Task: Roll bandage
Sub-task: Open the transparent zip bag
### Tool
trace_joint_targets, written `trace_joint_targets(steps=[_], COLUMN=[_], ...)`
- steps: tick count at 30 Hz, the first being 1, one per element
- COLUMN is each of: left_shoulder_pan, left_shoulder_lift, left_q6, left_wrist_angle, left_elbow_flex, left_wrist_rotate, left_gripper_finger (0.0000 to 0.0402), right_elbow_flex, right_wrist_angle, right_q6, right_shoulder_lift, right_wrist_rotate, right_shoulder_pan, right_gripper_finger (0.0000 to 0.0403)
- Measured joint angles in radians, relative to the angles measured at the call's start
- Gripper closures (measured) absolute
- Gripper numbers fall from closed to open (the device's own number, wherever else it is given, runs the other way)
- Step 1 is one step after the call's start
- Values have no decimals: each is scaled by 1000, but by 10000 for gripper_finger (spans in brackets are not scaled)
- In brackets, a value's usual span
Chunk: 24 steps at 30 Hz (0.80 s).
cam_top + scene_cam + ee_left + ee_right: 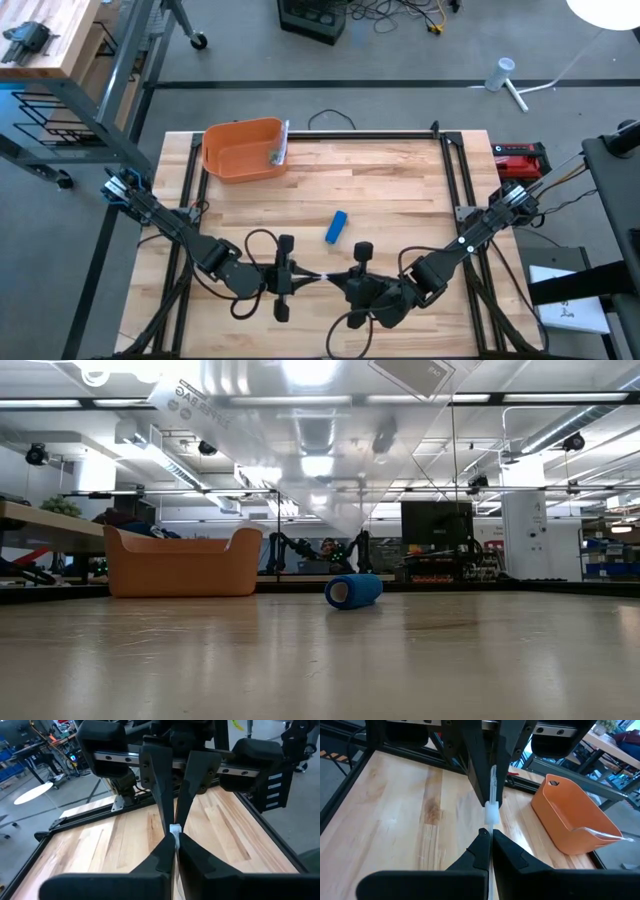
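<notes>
High view | both arms meet tip-to-tip | jaws of each clamped on clear plastic bag

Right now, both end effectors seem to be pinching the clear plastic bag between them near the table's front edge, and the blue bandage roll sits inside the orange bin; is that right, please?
Not quite: the blue bandage roll lies on the bare table, apart from the orange bin, as the high view shows. The rest holds: the left end effector and the right end effector pinch the clear plastic bag between them.

An orange plastic bin (243, 151) sits upper left on the wooden table (400, 190); a red toolbox (521, 159) lies at right.
</notes>
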Motion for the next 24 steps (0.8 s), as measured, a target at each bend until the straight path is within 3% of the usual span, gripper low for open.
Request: trace_joint_targets(steps=[24], left_shoulder_pan=[-7], left_shoulder_lift=[0], left_q6=[15], left_wrist_angle=[-26], left_elbow_flex=[0], left_wrist_rotate=[0], left_gripper_finger=[395], right_elbow_flex=[2], right_wrist_angle=[-5], right_q6=[0], right_shoulder_lift=[0], right_wrist_rotate=[-3], right_shoulder_pan=[0], right_gripper_finger=[400])
